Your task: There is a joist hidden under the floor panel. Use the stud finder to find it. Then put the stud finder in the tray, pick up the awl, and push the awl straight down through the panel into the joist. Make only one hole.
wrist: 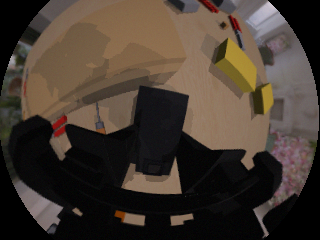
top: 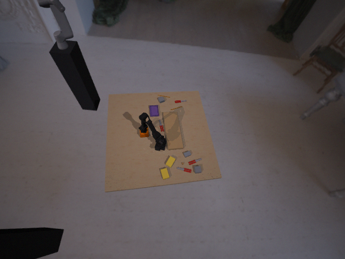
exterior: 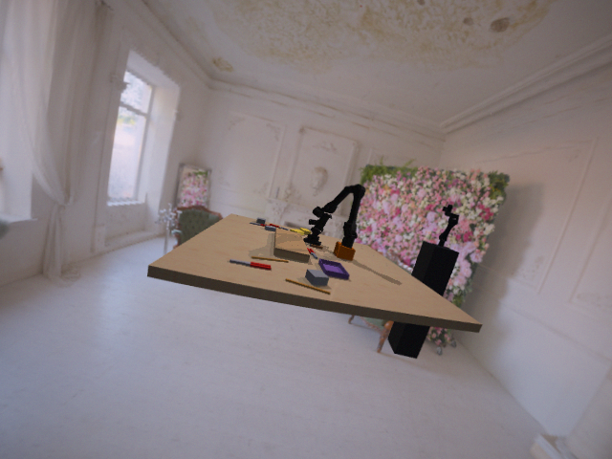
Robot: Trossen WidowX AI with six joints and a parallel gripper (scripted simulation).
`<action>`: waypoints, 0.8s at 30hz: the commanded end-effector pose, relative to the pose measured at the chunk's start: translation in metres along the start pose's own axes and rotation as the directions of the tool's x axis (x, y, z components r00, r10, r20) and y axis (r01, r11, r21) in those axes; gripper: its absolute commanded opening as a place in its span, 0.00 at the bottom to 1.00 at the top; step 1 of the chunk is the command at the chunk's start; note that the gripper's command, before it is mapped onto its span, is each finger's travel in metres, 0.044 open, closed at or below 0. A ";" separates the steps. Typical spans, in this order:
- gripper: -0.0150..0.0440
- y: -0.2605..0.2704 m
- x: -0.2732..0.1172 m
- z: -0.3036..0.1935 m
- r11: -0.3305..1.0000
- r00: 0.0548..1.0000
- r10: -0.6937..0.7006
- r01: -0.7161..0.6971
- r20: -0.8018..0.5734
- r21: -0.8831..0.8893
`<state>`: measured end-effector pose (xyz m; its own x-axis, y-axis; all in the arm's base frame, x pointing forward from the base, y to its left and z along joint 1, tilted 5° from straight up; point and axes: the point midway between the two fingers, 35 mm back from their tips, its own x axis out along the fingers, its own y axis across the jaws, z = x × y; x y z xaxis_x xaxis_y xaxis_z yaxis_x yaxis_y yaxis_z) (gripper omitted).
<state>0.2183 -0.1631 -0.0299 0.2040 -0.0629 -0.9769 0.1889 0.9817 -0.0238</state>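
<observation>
One awl (wrist: 99, 126): noted at left in wrist view, near panel (top: 176, 134) (exterior: 292, 244) (wrist: 115, 55). Found gripper (top: 160, 142) (exterior: 314, 237) (wrist: 159, 127) fingers pinching black stud finder (top: 159, 148) (exterior: 313, 242) (wrist: 161, 127) from both sides, beside panel. Recorded two yellow blocks (top: 170, 161) (exterior: 299, 230) (wrist: 236, 66) farther right.
</observation>
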 end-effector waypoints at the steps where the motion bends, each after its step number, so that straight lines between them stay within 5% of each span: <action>1: 0.55 0.000 0.000 0.000 1.000 1.000 0.002 -0.002 0.001 -0.001; 9: 0.26 -0.002 -0.019 0.009 1.000 1.000 0.002 -0.002 0.002 -0.001; 24: 0.25 0.000 -0.098 0.028 1.000 1.000 0.002 -0.002 0.002 -0.001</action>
<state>0.2270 -0.1637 0.0652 0.2119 -0.0628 -0.9753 0.1814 0.9831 -0.0239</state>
